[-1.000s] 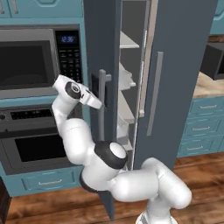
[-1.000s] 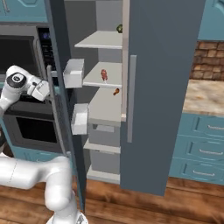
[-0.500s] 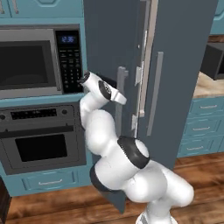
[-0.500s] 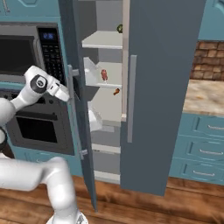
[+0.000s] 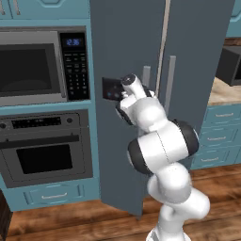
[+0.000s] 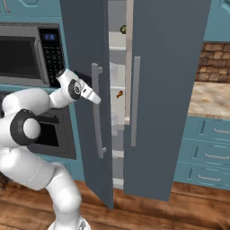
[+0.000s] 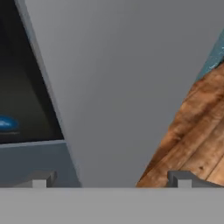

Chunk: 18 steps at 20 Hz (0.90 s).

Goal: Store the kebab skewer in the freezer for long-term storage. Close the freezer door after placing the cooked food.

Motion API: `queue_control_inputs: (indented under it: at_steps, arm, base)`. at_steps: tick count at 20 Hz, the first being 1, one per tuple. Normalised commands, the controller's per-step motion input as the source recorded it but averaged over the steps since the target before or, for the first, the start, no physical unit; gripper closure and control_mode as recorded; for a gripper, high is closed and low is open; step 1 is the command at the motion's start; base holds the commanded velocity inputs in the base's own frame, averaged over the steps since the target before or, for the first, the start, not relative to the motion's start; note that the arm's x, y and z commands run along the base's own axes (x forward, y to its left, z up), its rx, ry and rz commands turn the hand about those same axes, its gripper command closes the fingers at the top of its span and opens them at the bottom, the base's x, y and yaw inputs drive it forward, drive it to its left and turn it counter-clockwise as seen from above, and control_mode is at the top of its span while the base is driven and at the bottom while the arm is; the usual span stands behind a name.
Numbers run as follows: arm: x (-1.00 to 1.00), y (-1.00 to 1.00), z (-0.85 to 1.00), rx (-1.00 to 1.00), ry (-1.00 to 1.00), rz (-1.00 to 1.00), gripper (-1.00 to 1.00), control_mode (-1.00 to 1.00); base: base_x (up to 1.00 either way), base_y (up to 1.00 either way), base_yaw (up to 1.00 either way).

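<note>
Gripper: your gripper (image 7: 111, 181) stands wide apart and empty, both tips showing in the hand view with the grey door handle between them.
Freezer door: the freezer door (image 6: 87, 90) is a broad, rigid slab directly ahead of the gripper, nearly shut but not latched; a narrow gap is open at its free edge, beyond the gripper.
How the door handles: judge it heavy enough to swing slowly on its hinge and stiff enough not to flex, so a flat push will move it. The painted face looks smooth, so expect the tips to slide if you press at a slant.
Where to take hold: no pinch is needed. Press on the outer face close to the long grey handle (image 6: 97, 110), which stands between the gripper's tips; the farther from the hinge, the easier the swing.
Kebab skewer: the kebab skewer (image 6: 119, 94) lies on a freezer (image 6: 117, 81) shelf, hidden behind the nearly shut door. It is light and small, and you should leave it alone.
Risk: keep the tips clear of the dark control panel (image 5: 112, 88) beside the gripper.
</note>
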Motion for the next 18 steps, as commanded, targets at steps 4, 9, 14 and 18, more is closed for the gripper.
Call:
queue_control_inputs:
  at_steps: [4,9,14,18]
  arm:
    - [0.62,-0.38,0.49,0.05,0.17,0.17,-1.00,-1.00]
    - [0.48,-0.39,0.30,0.00,0.11,0.16,-1.00,-1.00]
    - [0.33,-0.72,0.00,0.02,0.00,0.11,-1.00,-1.00]
    - [0.48,-0.45,0.00,0.06,-0.14,0.25,-1.00,-1.00]
  base:
    - [0.00,0.00,0.00]
    - [0.00,0.00,0.00]
    - [0.00,0.00,0.00]
    - [0.00,0.00,0.00]
